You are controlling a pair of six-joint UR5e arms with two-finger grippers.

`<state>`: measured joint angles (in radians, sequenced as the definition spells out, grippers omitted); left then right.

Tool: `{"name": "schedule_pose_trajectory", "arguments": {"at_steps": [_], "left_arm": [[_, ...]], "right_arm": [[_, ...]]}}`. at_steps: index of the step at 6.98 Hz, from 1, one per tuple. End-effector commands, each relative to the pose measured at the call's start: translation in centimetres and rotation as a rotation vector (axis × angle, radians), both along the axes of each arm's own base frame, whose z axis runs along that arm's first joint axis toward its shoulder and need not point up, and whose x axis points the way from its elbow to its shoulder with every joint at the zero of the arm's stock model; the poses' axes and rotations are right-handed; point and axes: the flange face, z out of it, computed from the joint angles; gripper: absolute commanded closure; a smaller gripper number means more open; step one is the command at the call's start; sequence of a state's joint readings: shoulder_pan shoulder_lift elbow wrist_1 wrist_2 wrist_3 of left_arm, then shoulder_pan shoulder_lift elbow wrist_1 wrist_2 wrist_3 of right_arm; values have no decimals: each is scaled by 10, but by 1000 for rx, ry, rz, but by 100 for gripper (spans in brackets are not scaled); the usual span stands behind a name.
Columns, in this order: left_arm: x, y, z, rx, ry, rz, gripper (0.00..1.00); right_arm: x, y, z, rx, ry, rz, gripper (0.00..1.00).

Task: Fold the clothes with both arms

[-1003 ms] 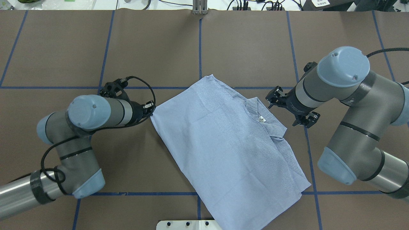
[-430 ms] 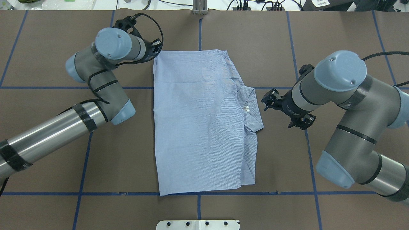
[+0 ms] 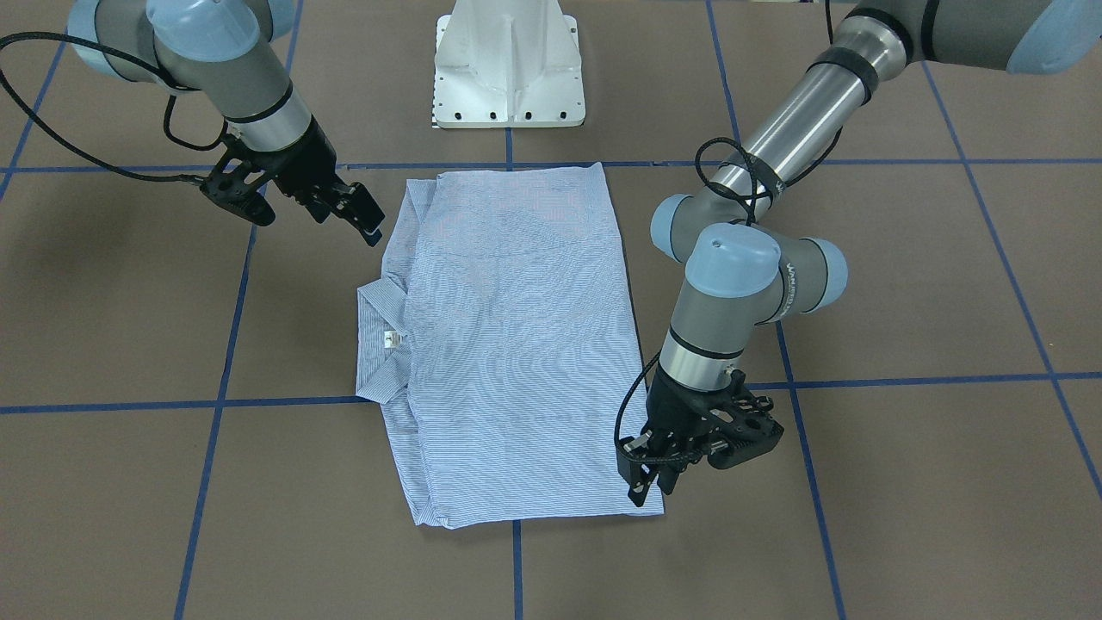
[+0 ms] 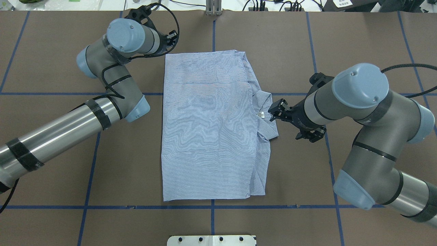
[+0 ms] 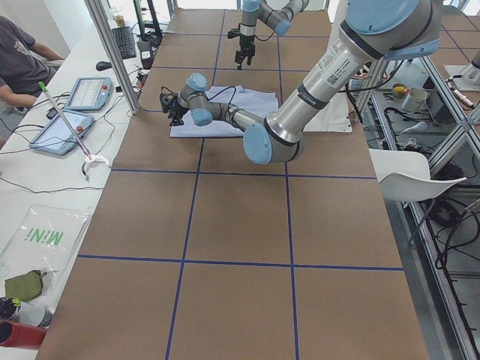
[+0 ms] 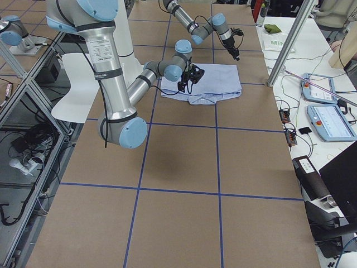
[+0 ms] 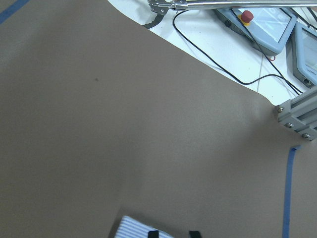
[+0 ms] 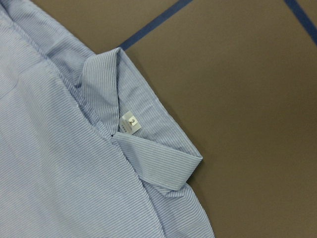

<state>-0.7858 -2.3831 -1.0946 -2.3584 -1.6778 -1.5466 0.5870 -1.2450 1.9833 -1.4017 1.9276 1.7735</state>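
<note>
striped shirt (image 4: 208,130) folded into a flat rectangle at the middle of the brown table (image 4: 273,41), with its collar (image 4: 267,114) and white neck label (image 4: 262,114) turned to the robot's right. left gripper (image 3: 647,486) — fingers apart, grasping nothing — stands over the shirt's far left corner. right gripper (image 4: 275,111), likewise spread and holding nothing, hovers just beside the collar — whether it touches cannot be told

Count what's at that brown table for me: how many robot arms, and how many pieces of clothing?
Robot arms: 2 (left arm, right arm)
Striped shirt: 1
Total: 3
</note>
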Motion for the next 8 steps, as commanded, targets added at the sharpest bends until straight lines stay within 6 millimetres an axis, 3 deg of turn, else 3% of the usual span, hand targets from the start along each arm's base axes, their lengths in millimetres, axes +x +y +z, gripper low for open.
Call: {"name": "schedule_pose_trajectory", "arguments": {"at_steps": [1,2,4,5,6,8], "left_arm": [[-43,51,14,20,68,81,29],[-57,64,25,19,66,82,29],[-59,66,22,10,57,80,29],[-60,66,24,8,55,79,29],[-59,67,24,8,55,81,29],[-58,67,22,7,59,80,29]], "right_arm": [[-56,56,-20,15,-4,71,0],[-94,102,-23,11,-2,117,0],[-121,138,-19,-87,-9,198,0],[-131,148,-15,-65,4,209,1],[-143,145,-8,-62,23,217,3],[-147,145,-5,-64,37,215,7]]}}
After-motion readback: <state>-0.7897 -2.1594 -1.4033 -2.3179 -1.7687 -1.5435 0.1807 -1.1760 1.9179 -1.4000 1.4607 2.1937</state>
